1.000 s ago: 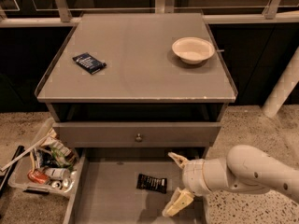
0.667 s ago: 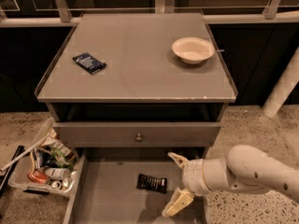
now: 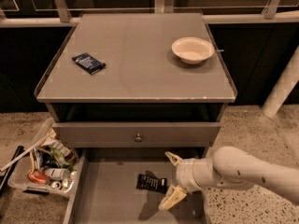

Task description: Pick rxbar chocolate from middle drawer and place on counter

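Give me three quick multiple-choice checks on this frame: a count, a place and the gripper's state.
1. How many things rest on the counter?
A. one
B. two
C. four

2. Where does the rxbar chocolate lie?
A. on the counter
B. in the middle drawer
C. in the white bowl

3. How do the jaws of the gripper stand?
A. open, beside the bar
B. shut on the bar
C. shut on the dark blue packet

Answers:
1 B: only the dark blue packet and the white bowl sit on it.
2 B: the bar lies flat on the drawer's grey floor.
3 A: the jaws are spread just right of the bar, holding nothing.
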Motion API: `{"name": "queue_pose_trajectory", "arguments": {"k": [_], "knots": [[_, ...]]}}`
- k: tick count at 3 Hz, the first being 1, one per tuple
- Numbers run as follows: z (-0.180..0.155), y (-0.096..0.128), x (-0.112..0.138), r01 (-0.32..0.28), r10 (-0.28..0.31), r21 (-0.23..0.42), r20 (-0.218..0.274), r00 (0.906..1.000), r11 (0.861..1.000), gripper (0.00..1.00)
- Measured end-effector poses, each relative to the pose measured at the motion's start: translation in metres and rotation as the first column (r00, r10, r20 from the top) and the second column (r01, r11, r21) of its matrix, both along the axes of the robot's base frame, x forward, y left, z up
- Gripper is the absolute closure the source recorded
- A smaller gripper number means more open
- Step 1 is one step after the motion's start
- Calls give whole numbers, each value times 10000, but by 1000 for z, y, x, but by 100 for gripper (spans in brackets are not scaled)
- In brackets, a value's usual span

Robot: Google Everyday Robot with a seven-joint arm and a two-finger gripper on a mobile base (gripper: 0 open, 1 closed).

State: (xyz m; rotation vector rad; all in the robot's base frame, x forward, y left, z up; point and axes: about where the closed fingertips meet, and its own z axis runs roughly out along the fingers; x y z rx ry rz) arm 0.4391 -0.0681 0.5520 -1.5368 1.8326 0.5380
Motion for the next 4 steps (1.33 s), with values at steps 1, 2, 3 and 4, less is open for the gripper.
{"name": "queue_pose_trajectory", "arguments": {"k": [1, 2, 3, 4], "knots": [[-40, -2, 20, -87, 88, -85, 156, 9998, 9999, 0], [-75, -2, 30, -432, 432, 8, 272, 9987, 9991, 0], [-111, -1, 35, -630, 626, 168, 208, 9978, 9979, 0], [-153, 0, 42, -458, 471, 488, -270, 9985, 9978, 0]]}}
